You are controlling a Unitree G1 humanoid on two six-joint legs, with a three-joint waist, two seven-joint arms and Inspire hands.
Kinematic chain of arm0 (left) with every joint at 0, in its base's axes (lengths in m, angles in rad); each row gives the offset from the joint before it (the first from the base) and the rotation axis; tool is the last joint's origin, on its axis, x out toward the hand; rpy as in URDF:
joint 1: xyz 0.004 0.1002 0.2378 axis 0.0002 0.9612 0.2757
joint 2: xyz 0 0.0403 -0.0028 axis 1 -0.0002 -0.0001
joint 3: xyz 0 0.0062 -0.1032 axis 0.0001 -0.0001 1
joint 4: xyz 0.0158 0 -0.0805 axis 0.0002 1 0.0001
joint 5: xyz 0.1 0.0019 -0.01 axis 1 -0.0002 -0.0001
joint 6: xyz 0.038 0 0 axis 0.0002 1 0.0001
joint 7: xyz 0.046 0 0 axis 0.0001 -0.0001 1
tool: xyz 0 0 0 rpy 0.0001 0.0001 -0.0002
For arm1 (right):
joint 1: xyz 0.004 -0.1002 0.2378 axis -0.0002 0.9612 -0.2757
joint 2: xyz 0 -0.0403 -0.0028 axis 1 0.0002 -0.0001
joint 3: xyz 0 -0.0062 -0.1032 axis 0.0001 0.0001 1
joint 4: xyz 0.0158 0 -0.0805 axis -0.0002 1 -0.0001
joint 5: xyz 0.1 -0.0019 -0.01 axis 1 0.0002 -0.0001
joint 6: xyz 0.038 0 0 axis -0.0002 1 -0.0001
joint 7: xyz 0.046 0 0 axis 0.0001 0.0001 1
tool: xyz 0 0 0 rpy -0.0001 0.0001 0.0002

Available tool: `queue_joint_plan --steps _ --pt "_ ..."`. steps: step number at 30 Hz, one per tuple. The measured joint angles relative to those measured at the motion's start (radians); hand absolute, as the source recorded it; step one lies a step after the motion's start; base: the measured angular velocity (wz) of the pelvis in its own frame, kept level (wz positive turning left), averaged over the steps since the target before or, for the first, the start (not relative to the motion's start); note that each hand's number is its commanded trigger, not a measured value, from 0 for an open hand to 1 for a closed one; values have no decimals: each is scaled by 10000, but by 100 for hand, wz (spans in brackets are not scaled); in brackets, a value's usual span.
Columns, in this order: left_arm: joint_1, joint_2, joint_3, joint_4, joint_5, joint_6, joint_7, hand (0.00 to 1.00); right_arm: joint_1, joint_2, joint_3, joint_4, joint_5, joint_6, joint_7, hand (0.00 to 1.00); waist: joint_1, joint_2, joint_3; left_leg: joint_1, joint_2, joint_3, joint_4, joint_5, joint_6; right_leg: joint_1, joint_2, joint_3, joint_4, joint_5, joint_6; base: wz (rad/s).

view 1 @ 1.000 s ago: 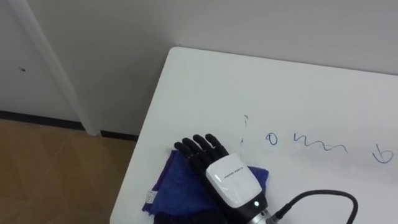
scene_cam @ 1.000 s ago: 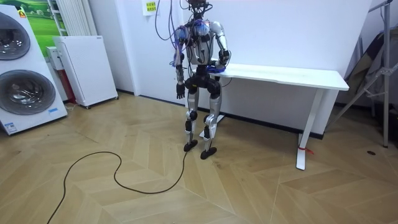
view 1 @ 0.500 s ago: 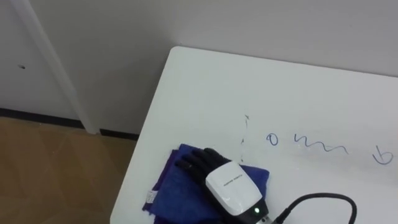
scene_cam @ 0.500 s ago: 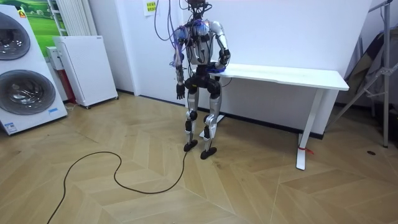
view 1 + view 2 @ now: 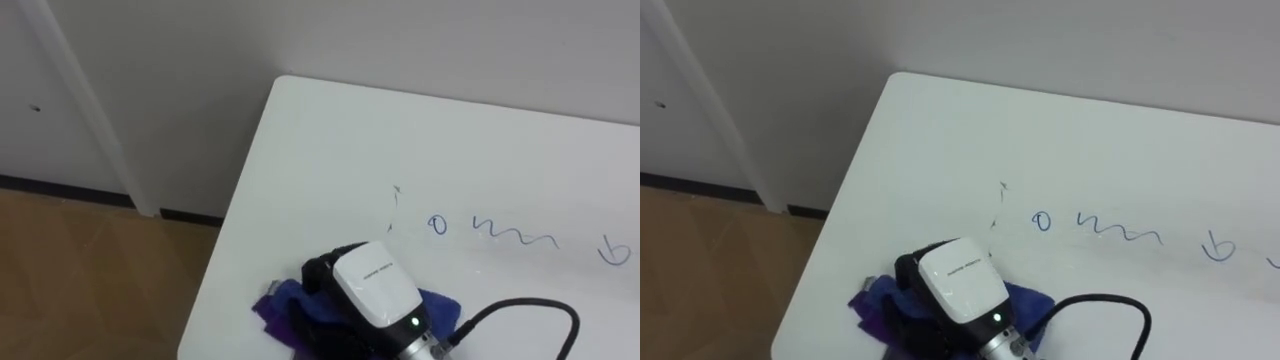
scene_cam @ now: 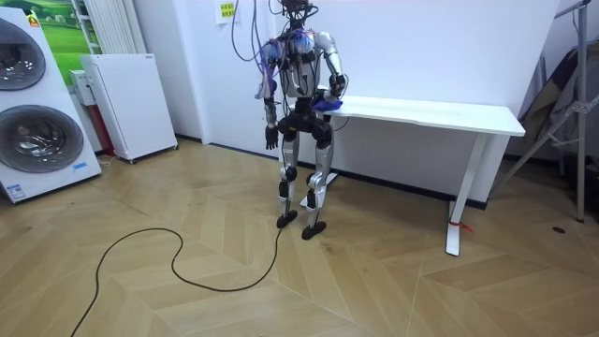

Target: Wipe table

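A blue-purple cloth (image 5: 287, 306) lies bunched near the front left of the white table (image 5: 400, 140). My right hand (image 5: 375, 287) rests on top of it, fingers curled down into the fabric and gripping it. Blue pen scribbles (image 5: 500, 232) run across the tabletop to the right of the hand, a short way beyond it. In the room view I stand at the left end of the table (image 6: 440, 114) with my right hand (image 6: 334, 86) on it. My left hand (image 6: 270, 140) hangs at my side.
The table's left edge and far corner (image 5: 280, 85) sit close to the cloth, with wooden floor (image 5: 90, 270) below. A white wall runs behind. A washing machine (image 6: 33, 103) and a white cabinet (image 6: 126, 103) stand off at the room view's left.
My right hand's fingers went from lying straight on the flat cloth to curled. The cloth has gathered into a smaller bunch under the hand.
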Motion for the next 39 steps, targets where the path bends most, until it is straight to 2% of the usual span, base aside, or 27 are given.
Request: queue_joint_plan --steps 4,10,18,22,24,26,28,29,30,32,33,34,36,37,39 --pt "60 21 185 -54 11 -9 -6 0 -26 4 -69 -4 -2 10 137 100 -111 0 6 116 12 -4 -30 0 0 113 1 -34 -6 0 0 0" --pt "170 30 690 -217 52 -33 -15 0 -28 -3 -670 -4 -22 -68 345 100 -108 -3 8 112 13 -3 -69 0 1 104 -5 -43 1 1 3 0" --pt "387 111 721 -283 50 -32 23 0 -240 -90 -982 152 46 -35 341 100 -69 -27 22 125 -25 -126 -70 1 1 131 13 -50 -3 1 3 1" --pt "475 100 638 -282 61 -24 23 0 -609 -20 -981 581 420 195 341 100 -4 -37 33 165 -31 -291 -37 2 3 255 -14 -283 -15 1 3 15" --pt "634 71 638 -366 67 12 7 0 -1070 80 -981 1183 1140 321 341 100 173 -26 52 149 -46 -373 2 2 3 276 -22 -400 -14 2 5 6" --pt "837 59 630 -668 41 48 -6 0 -1502 123 -1016 1729 1822 413 358 100 171 -17 59 142 -106 -505 4 41 11 316 -60 -498 -14 1 6 18" --pt "934 17 629 -688 49 127 -22 0 -2133 193 -1156 2382 2269 608 454 100 193 40 135 140 -142 -546 41 67 29 378 -99 -559 -9 -4 14 15" --pt "973 -18 633 -686 48 228 -50 0 -2743 224 -1225 2898 2557 738 561 100 224 83 202 96 -133 -608 98 68 33 376 -127 -641 -1 -16 29 14" --pt "1057 -40 632 -706 60 315 -119 0 -3301 248 -1461 3384 2802 861 678 100 235 112 222 -42 -143 -718 116 67 36 327 -167 -823 5 -21 38 20" --pt "1171 -19 633 -1240 60 496 -284 0 -4184 289 -1958 4264 3056 1120 719 100 244 3 169 -312 -189 -858 146 140 68 130 -201 -960 45 -20 39 29" --pt "1305 1 653 -1553 46 507 -335 0 -4763 234 -2265 4733 3306 1359 748 100 309 -19 176 -460 -203 -910 206 168 64 30 -214 -1078 48 -10 42 24" --pt "1353 6 665 -1656 45 511 -365 0 -5030 182 -2427 4953 3370 1428 743 100 365 -17 177 -533 -212 -954 251 170 62 -10 -210 -1092 50 -6 44 20" --pt "1398 25 733 -1822 64 569 -425 0 -6097 -133 -2933 6450 3895 1528 543 100 545 -18 172 -752 -314 -1126 465 188 54 -132 -216 -1281 64 -5 43 30" --pt "1390 35 733 -1837 65 592 -425 0 -6282 -204 -3063 6734 4050 1605 532 100 575 -18 173 -814 -324 -1189 509 189 54 -146 -221 -1355 64 -5 43 40" --pt "1369 115 720 -1858 36 688 -426 0 -6702 -619 -3256 7437 4493 1745 421 100 585 -50 148 -1113 -326 -1417 573 220 39 -316 -243 -1623 60 -5 44 37"
